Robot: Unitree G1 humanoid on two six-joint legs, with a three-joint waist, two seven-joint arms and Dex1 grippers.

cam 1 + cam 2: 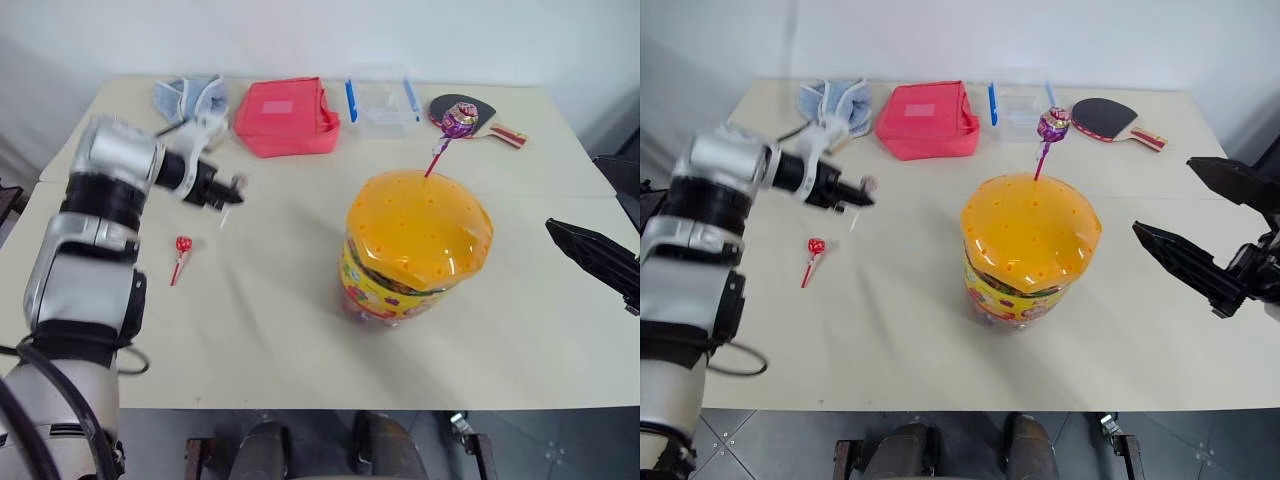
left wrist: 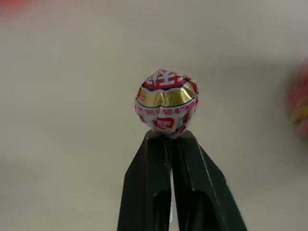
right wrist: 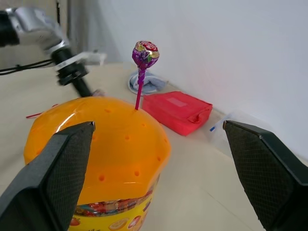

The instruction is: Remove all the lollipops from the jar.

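The jar (image 1: pixel 418 245), a clear tub with a colourful label and a holed orange dome lid, stands right of the table's centre. A purple lollipop (image 1: pixel 456 124) stands upright on a red stick at the far side of the lid. A red lollipop (image 1: pixel 183 245) lies on the table to the jar's left. Above the table's left part, my left gripper (image 1: pixel 232 190) is shut on a silvery-pink lollipop (image 2: pixel 166 103), whose round head sticks out past the fingertips. My right gripper (image 1: pixel 1163 195) hangs open to the right of the jar, holding nothing.
Along the far edge lie a blue-grey cloth (image 1: pixel 190 95), a red pouch (image 1: pixel 285 117), a clear box with blue clips (image 1: pixel 382 100) and a red-and-black ping-pong paddle (image 1: pixel 470 112). Bare tabletop (image 1: pixel 270 330) spreads in front of and left of the jar.
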